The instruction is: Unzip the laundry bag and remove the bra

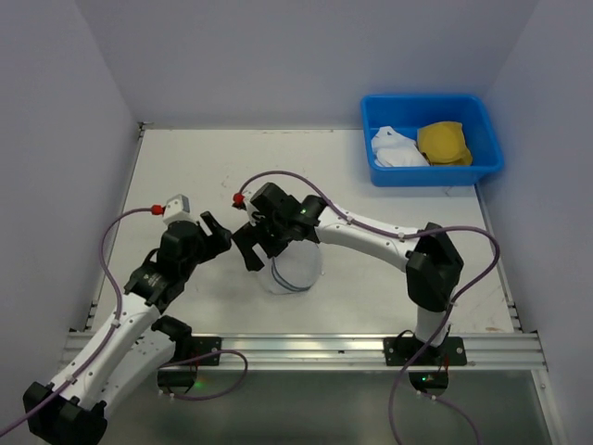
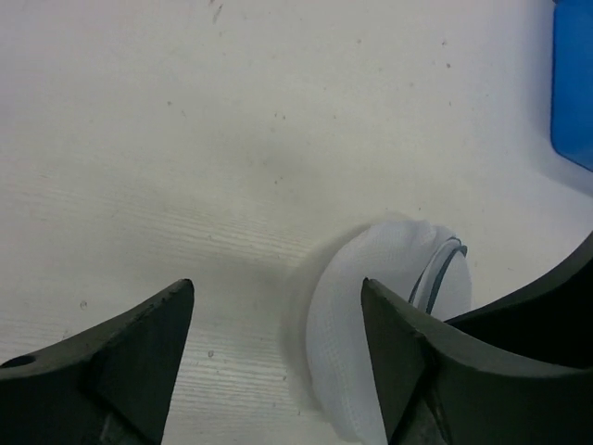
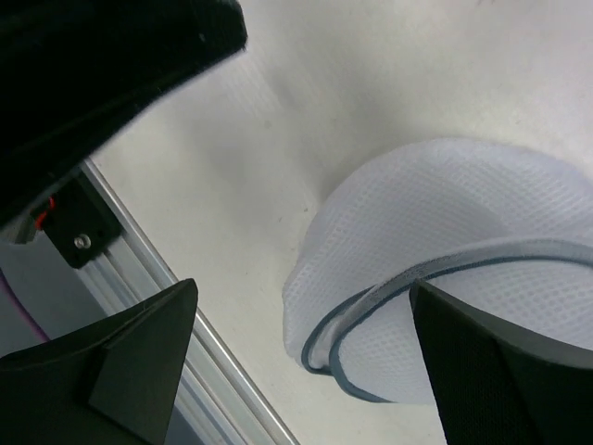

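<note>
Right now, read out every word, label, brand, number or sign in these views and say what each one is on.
None: no text can be read in any view.
The laundry bag is plain white mesh with a dark zipper line.
The blue bin shows no label.
The left arm and right arm show no legible marking.

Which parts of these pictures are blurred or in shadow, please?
Top view: sharp and evenly lit, with only faint shadows around the bag. Left wrist view: its jaws are dark and soft-edged, and the bag throws a faint shadow leftwards on the table. Right wrist view: jaws blurred and black, mesh sharp.
</note>
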Controlling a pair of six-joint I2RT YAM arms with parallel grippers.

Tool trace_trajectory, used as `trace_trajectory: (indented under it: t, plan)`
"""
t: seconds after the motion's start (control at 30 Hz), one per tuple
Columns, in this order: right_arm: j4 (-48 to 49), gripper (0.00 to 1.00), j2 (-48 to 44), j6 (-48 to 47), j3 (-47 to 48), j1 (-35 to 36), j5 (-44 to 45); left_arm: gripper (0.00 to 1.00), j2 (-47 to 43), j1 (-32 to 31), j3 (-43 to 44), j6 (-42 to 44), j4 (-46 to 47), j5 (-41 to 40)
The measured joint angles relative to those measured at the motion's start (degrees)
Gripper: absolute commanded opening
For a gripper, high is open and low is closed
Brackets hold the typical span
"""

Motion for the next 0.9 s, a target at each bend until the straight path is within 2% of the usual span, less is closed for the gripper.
trace_trajectory:
  t: [0.17, 0.3, 0.47, 0.63, 0.73, 0.8, 0.9]
  plan:
    - [-0.8, 0.99, -2.6, -0.5, 3.5, -0.5, 3.0, 0.93, -0.5, 0.0, 3.4, 1.6, -2.4, -0.9]
    - [-1.0, 0.99, -2.8, -0.4, 4.2, -3.0, 4.6, 0.97, -0.3, 0.0, 4.7, 2.5, -3.9, -1.3]
    - [-0.3, 0.99, -6.9, 1.3, 0.6, -12.3, 6.9, 1.0, 1.7, 0.0, 7.8, 4.1, -5.2, -2.4]
    - [1.4, 0.99, -21.5, 4.3, -8.6, -33.1, 10.4, 1.0, 3.5, 0.0, 12.2, 6.3, -5.4, -3.7]
    - [1.3, 0.99, -34.9, 5.8, -13.7, -44.0, 14.5, 1.0, 3.8, 0.0, 14.9, 7.1, -6.2, -4.1]
    - [0.8, 0.99, -43.9, 6.2, -15.1, -47.4, 17.9, 1.0, 3.5, 0.1, 17.0, 7.8, -7.3, -4.3]
    - [-0.1, 0.99, -56.0, 5.9, -16.0, -48.2, 23.6, 1.0, 2.3, 0.1, 20.7, 8.8, -9.4, -5.0]
